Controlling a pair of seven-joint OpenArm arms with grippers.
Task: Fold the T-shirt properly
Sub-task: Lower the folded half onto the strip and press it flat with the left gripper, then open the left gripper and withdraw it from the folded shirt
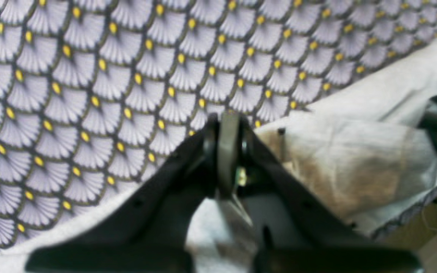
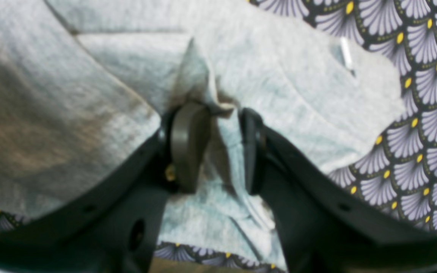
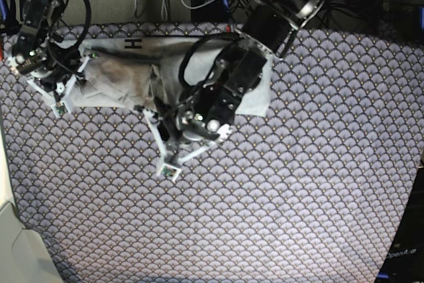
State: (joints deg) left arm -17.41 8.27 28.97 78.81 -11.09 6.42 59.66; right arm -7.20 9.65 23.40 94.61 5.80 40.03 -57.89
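Along the far edge of the fan-patterned cloth [image 3: 278,190] covering the worktop lies the soft, rumpled grey T-shirt [image 3: 119,81]. Right tool [image 2: 214,148] is part open over a raised fold of its knit; left tool [image 1: 228,151] is together.

The large light grey short-sleeved cotton T-shirt [image 2: 286,76] is a pale heathered grey, with a brownish shaded patch across it and black block lettering, an "H", near its far edge in the base view. The purple-grey fan-patterned cloth [image 1: 89,94] carries rows of lilac scalloped fans outlined in dark lines, each with a yellow dot. Both grippers have black fingers.
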